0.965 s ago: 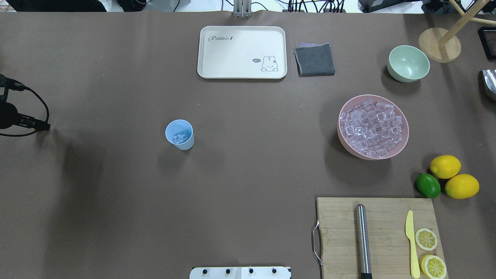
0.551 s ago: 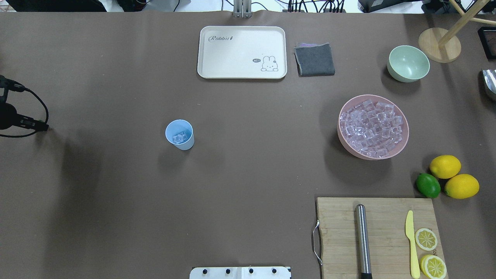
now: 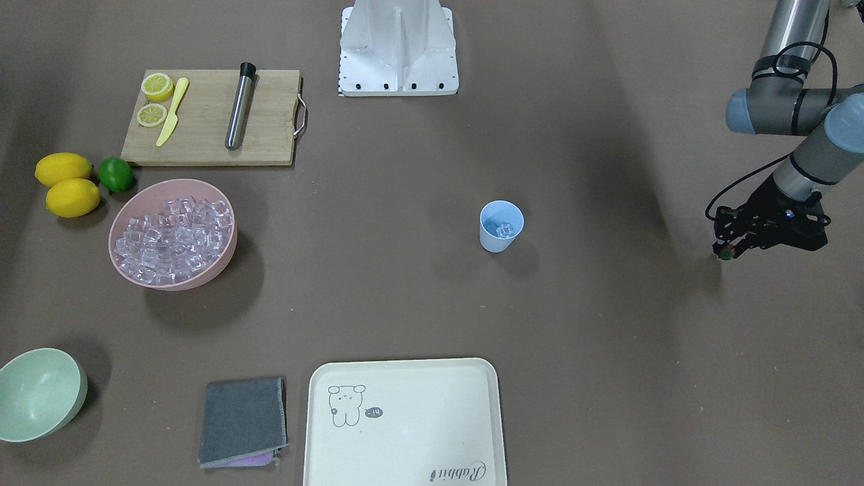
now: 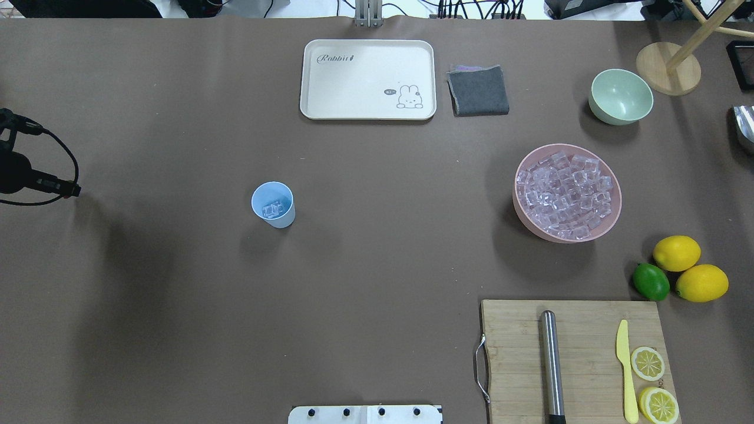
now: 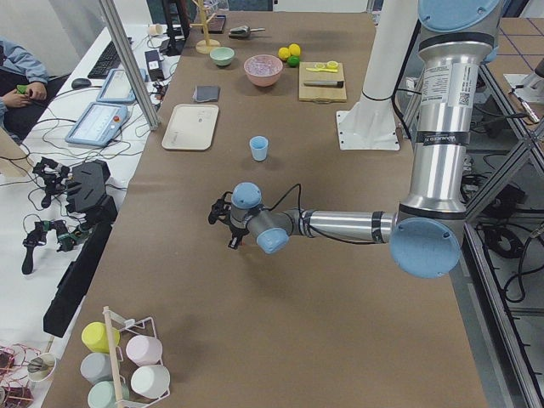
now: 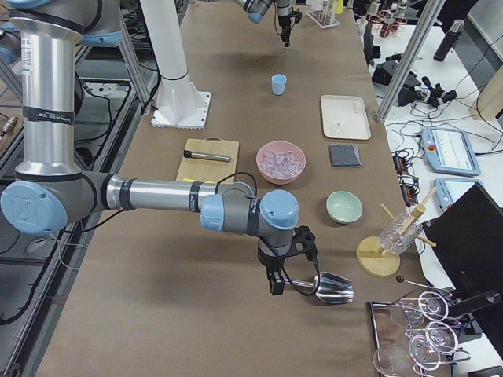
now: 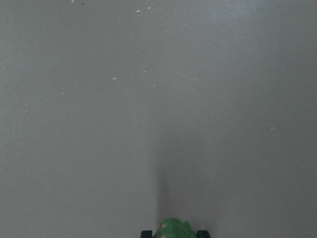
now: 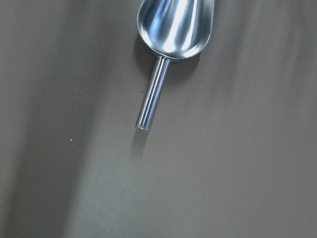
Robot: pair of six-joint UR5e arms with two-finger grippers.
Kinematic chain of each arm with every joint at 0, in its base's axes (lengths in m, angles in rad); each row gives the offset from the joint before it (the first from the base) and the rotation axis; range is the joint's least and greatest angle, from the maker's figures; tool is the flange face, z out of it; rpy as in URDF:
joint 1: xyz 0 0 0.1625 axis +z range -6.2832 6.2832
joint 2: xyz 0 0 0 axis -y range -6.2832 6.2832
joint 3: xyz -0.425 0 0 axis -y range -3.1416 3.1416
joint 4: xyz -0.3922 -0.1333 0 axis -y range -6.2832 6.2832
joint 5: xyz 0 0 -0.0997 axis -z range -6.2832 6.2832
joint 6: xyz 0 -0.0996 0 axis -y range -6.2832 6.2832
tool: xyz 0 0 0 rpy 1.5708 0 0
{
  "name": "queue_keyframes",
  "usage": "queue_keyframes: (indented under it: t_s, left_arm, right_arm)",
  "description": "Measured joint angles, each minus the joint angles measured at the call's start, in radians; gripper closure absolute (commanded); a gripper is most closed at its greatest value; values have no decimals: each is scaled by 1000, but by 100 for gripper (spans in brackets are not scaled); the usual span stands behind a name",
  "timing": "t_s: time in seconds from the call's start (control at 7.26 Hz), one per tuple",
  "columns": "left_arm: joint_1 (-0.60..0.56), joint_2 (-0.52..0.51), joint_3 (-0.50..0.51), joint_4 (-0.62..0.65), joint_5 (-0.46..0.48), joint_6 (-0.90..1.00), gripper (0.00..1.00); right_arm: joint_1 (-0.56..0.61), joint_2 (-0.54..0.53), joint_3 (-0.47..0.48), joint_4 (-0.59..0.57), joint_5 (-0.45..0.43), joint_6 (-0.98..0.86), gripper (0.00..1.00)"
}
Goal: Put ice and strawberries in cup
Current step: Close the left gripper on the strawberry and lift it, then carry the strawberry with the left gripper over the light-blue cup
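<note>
With your left end effector [image 3: 726, 252] pinched on the strawberry [image 7: 173, 229], carry it across the counter [image 3: 607, 337] — centre over the cup [image 3: 501, 227], then release low.

I'm working into a robotics lab: a brown-covered table [image 4: 377, 265] framed by aluminium posts [image 5: 127, 61], with a white bench [image 6: 471, 86] beyond its far edge carrying control tablets [image 5: 90, 126], a keyboard [image 5: 110, 58] and loose cables [image 4: 471, 7].

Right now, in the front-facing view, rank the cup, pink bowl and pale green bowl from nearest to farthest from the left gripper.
1. cup, mid-table, nearest the left gripper, which is shut on the strawberry.
2. pink bowl, view's left side.
3. pale green bowl, view's bottom-left corner.
</note>
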State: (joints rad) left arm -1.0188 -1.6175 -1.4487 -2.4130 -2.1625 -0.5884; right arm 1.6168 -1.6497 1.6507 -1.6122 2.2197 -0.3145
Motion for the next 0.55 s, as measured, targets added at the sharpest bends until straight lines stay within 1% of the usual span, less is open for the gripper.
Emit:
queue_keyframes:
  t_s: [0.14,0.28,0.55]
  left_arm:
    - [-2,-2,-28,-13,-31,-47,100]
    - [5,-12,-45,-69,-47,-158,100]
    - [87,-64,-43,-287,-56,-500,100]
  right_arm:
    - [0,0,0,0,0,0,0]
    - [0,1,0,0,0,1,0]
    - [0,1,0,0,0,0,0]
